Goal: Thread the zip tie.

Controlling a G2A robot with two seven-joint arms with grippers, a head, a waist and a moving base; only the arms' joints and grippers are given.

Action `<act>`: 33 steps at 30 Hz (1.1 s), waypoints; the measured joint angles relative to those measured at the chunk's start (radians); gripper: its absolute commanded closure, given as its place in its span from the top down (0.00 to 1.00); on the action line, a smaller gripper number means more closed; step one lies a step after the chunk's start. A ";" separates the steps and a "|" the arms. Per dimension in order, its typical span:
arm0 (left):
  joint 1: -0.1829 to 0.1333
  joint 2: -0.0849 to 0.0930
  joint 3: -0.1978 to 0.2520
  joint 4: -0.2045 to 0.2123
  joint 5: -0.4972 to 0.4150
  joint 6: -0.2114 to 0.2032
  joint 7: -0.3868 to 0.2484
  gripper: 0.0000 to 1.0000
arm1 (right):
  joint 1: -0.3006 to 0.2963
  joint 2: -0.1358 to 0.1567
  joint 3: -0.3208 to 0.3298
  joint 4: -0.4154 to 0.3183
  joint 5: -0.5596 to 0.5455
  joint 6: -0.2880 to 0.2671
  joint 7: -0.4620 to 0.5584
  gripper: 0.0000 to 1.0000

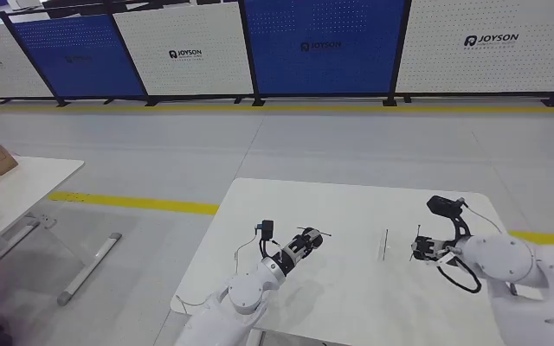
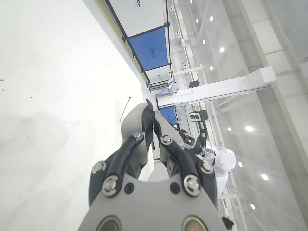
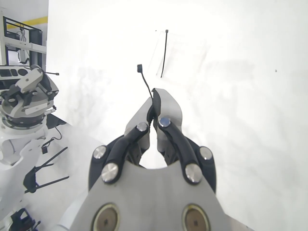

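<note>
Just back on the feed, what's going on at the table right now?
The right gripper is shut on a black zip tie, whose head end sticks out past its fingertips over the white table. The left gripper is shut too, apparently on a second zip tie that pokes out from its tips. The two grippers are apart, and a third zip tie lies flat on the table between them. Nothing is threaded yet.
</note>
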 measured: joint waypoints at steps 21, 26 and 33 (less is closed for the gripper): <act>0.000 0.000 0.000 0.000 0.000 0.000 0.000 0.00 | -0.089 -0.047 -0.072 0.014 0.397 0.035 -0.405 0.00; 0.000 0.000 0.000 0.000 0.000 0.000 0.000 0.00 | -0.086 -0.058 -0.132 0.058 0.470 0.062 -0.408 0.00; 0.000 0.000 0.000 0.000 0.000 0.000 0.000 0.00 | -0.086 -0.058 -0.126 0.055 0.465 0.061 -0.407 0.00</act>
